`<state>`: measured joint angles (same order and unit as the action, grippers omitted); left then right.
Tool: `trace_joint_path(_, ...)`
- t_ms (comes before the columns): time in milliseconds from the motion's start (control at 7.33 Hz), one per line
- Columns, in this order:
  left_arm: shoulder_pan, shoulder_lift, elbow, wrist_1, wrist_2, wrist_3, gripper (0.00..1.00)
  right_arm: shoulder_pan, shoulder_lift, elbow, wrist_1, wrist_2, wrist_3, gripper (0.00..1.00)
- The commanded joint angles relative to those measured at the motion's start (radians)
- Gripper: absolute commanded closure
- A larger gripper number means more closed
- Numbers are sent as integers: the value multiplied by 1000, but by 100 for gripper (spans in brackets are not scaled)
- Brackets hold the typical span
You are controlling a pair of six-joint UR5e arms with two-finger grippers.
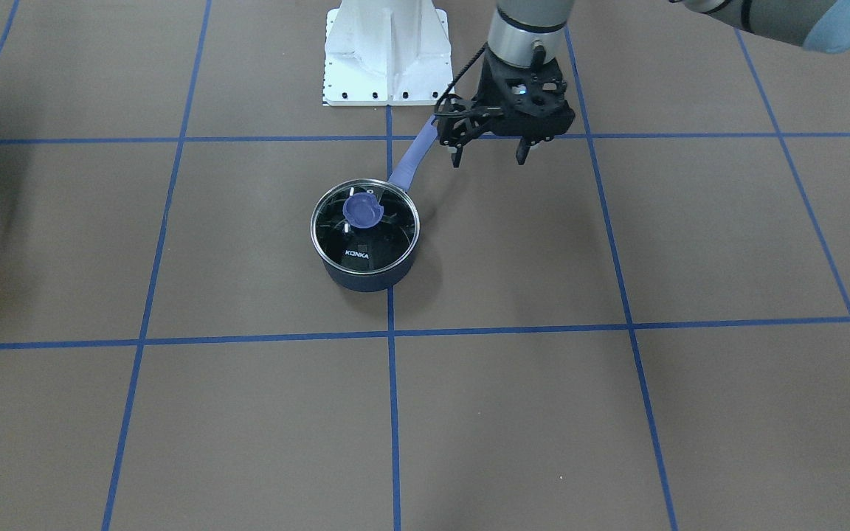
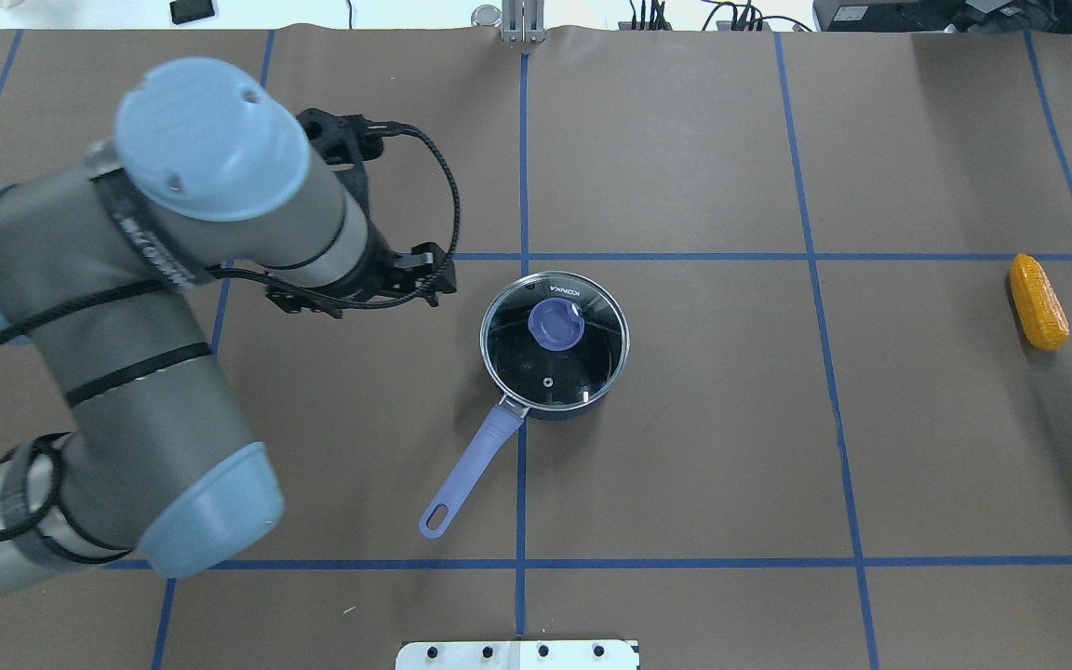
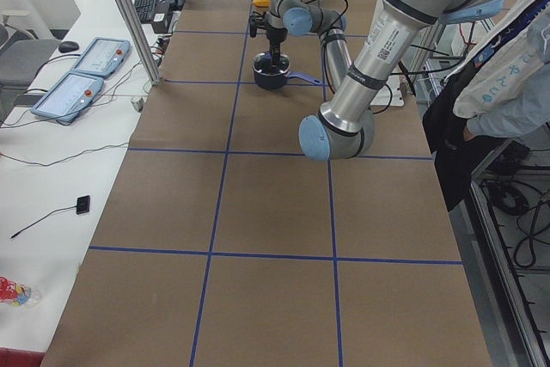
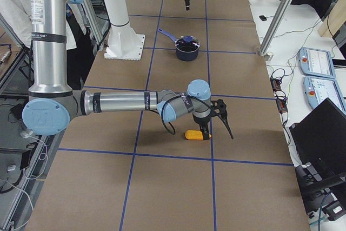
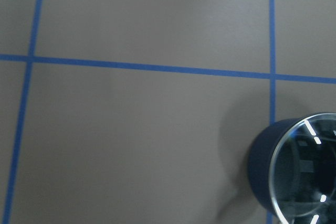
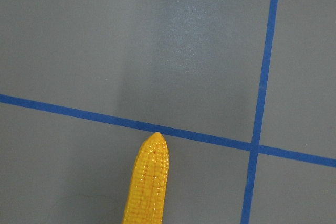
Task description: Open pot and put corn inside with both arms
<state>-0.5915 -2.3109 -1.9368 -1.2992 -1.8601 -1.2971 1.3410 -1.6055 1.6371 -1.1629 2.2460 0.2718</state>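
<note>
The navy pot (image 1: 366, 280) stands mid-table with its glass lid (image 1: 384, 247) on, purple knob (image 1: 361, 210) up, and its lavender handle (image 1: 414, 158) pointing at the robot. It also shows in the overhead view (image 2: 592, 402) and the left wrist view (image 5: 260, 169). My left gripper (image 1: 489, 156) is open and empty, above the table beside the handle. The corn (image 2: 1038, 302) lies flat far to the robot's right, also in the right wrist view (image 6: 149, 182). My right gripper (image 4: 219, 125) hangs close over the corn (image 4: 197, 134); I cannot tell whether it is open or shut.
The white base stand (image 1: 387, 51) is behind the pot. Blue tape lines grid the brown table. An operator (image 3: 507, 83) stands beside the table on the robot's side. Control pendants (image 4: 319, 60) lie on a side bench.
</note>
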Motion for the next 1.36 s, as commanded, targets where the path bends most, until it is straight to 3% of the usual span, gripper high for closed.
trace_joint_path(0, 51, -198, 253, -34, 56, -79, 1, -5, 1, -2, 0, 0, 0, 0)
trace_joint_path(273, 53, -208, 353, -161, 59, -79, 1, -5, 1, -3, 0, 0, 0, 0)
trace_joint_path(1227, 108, -236, 403, -164, 84, -129, 2, -5, 1, -8, 0, 0, 1, 0)
